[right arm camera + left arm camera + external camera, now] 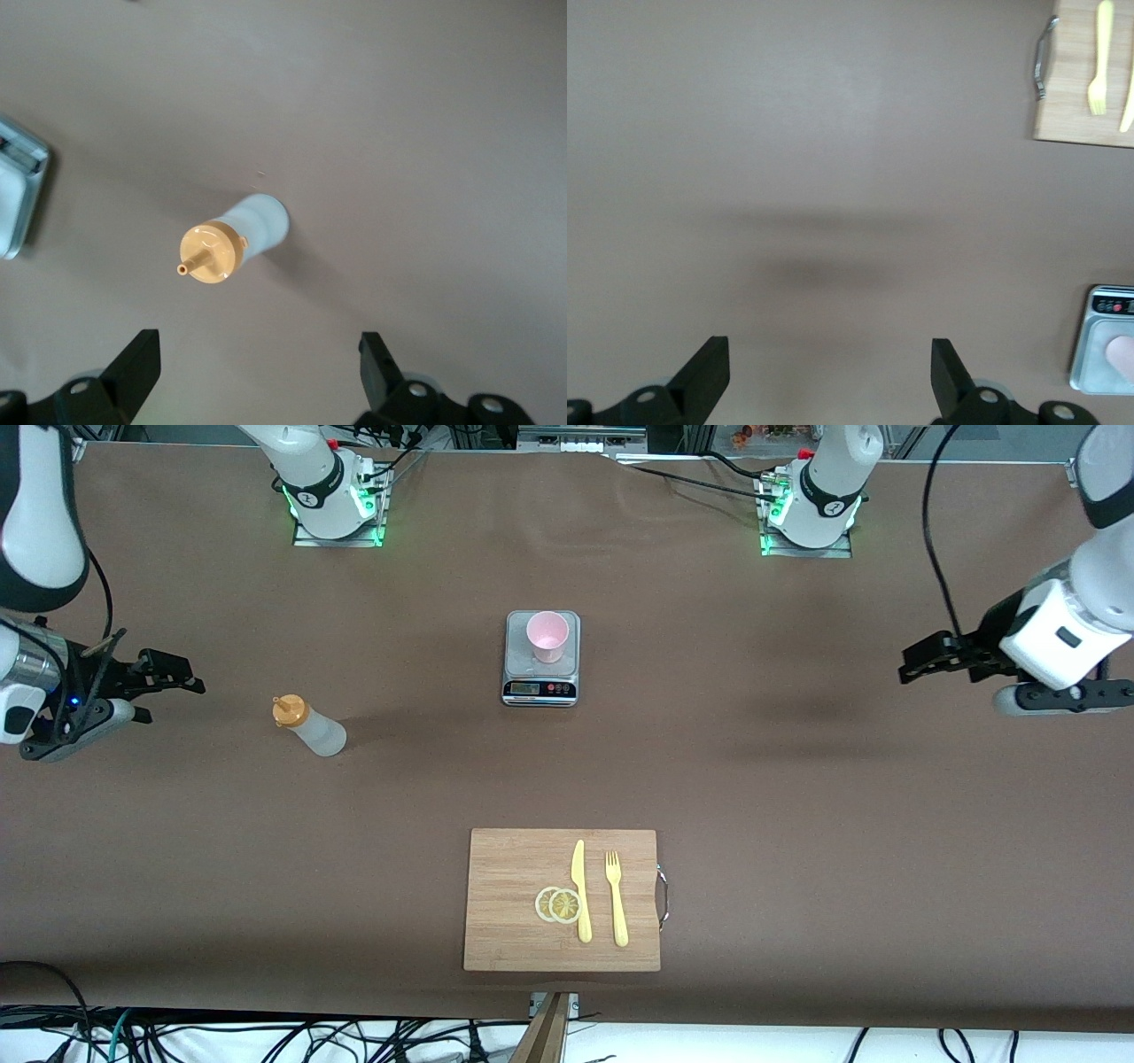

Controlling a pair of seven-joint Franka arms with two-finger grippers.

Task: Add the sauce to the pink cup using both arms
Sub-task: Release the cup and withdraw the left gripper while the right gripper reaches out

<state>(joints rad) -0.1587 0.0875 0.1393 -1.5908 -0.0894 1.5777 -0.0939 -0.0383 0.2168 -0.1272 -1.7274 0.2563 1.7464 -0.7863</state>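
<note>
In the front view, you had a brown tabletop (797,779) with both arms drawn out to its two ends, probably so the middle stayed open for the work ahead. The pink cup (547,636) stood upright on the plate of a small kitchen scale (541,657), midway between the two bases, likely so the added sauce could be weighed. The sauce bottle (308,726) stood on the tabletop toward the right arm's end, well apart from the scale and a little nearer to the camera, with its orange cap on. The right gripper (168,677) hung beside it with jaws released and nothing in them, the natural arm to reach for the bottle. The left gripper (926,660) hung over bare tabletop at the left arm's end, jaws also released and empty, and it seemed to be waiting. Nearer to the camera lay a wooden cutting board (514,948) with two lemon slices (558,904), a yellow knife (580,890) and a yellow fork (616,899) on it, none touched. In the left wrist view, you saw the spread jaws over bare tabletop, with the scale's corner and the board's edge at the margins. In the right wrist view, the bottle stood upright between the lines of the spread jaws but below them, untouched, its nozzle tilted toward the lens.
</note>
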